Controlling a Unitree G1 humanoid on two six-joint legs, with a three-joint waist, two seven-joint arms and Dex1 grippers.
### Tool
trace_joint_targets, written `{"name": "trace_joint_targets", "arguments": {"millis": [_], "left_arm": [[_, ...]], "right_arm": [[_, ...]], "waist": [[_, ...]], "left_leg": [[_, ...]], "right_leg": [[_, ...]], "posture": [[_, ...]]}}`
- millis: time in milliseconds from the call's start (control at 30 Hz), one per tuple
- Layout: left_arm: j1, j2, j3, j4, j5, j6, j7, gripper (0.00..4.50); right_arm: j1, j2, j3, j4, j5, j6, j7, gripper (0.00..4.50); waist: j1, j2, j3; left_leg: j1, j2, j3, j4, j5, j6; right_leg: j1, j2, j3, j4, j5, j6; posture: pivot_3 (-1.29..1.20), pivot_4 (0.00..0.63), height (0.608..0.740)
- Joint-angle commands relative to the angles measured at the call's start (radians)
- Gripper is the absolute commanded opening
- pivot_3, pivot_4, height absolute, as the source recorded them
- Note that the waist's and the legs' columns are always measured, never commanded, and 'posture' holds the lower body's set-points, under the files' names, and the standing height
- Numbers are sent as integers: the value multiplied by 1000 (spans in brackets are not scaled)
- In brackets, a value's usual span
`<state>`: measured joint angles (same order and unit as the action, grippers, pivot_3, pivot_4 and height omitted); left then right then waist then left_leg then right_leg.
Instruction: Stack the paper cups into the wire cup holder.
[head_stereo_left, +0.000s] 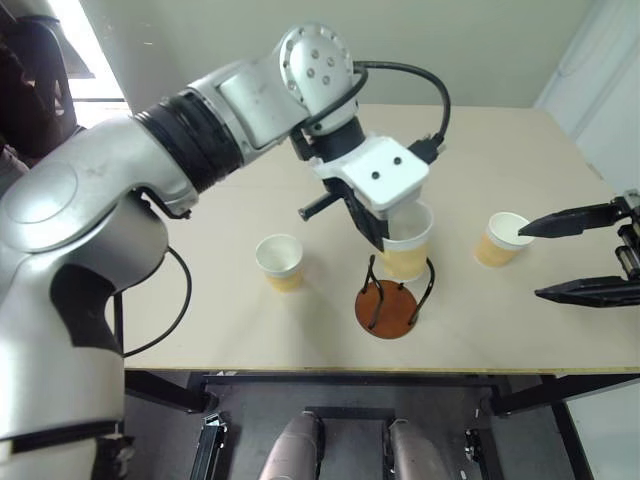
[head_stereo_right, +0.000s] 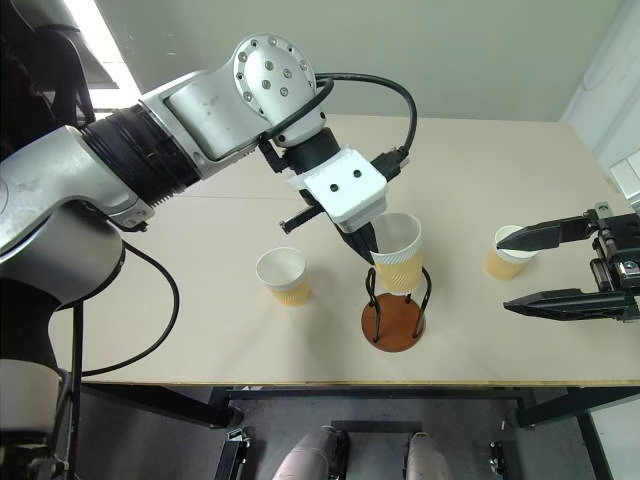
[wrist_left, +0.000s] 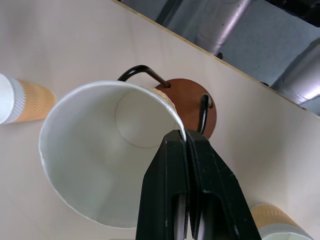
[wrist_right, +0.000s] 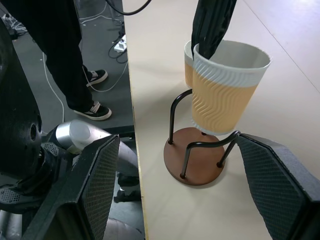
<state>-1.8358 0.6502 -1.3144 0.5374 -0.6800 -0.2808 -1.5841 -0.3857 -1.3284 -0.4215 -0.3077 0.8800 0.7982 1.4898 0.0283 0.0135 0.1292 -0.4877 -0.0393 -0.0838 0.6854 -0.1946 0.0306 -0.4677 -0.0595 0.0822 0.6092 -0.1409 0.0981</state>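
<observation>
My left gripper (wrist_left: 184, 137) is shut on the rim of a tan paper cup (head_stereo_right: 397, 255), pinching its wall between the fingers. The cup hangs upright and slightly tilted, its bottom near the tops of the two black wire loops and well above the reddish-brown base of the wire cup holder (head_stereo_left: 385, 310). A second paper cup (head_stereo_left: 280, 262) stands upright on the table to the left of the holder. A third paper cup (head_stereo_left: 500, 240) stands to its right. My right gripper (head_stereo_left: 530, 260) is open at the table's right side, fingertips well above that right cup's height, nothing between them.
The pale wooden table (head_stereo_left: 200, 330) has its front edge just below the holder. A person's legs in dark trousers and sneakers (wrist_right: 75, 65) stand on the floor beside the table.
</observation>
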Motion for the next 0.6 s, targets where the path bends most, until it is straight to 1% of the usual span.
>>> {"name": "trace_joint_targets", "arguments": {"millis": [33,267,433,533,600], "left_arm": [[-23,12,3,-20,-25,-1,-30,51],[-30,21,-37,-35,-32,-1,-30,51],[-33,8,-49,-11,-16,-9,-30,51],[-26,-4,-44,3,1,-26,-30,618],[-27,-4,-48,0,-5,-24,-30,1264]], "right_arm": [[-4,-7,-41,-8,8,-14,-3,3780],[-3,-2,-34,-10,4,-23,-13,3780],[-2,-6,-26,-11,5,-19,-15,3780],[-3,-8,-23,-12,10,-9,-18,3780],[-5,-7,-21,-13,12,-8,-21,3780]], "waist": [[0,0,0],[0,0,0],[0,0,0],[1,0,0],[1,0,0]], "left_leg": [[0,0,-1,0,0,0],[0,0,0,0,0,0],[0,0,-1,0,0,0],[0,0,-1,1,0,0],[0,0,-1,1,0,0]], "right_leg": [[0,-1,1,0,0,0],[0,0,0,0,0,0],[0,-1,0,0,0,0],[0,-1,0,0,0,0],[0,-1,0,0,0,0]], "posture": [[0,150,740],[0,150,740],[0,150,740],[0,150,740],[0,150,740]]}}
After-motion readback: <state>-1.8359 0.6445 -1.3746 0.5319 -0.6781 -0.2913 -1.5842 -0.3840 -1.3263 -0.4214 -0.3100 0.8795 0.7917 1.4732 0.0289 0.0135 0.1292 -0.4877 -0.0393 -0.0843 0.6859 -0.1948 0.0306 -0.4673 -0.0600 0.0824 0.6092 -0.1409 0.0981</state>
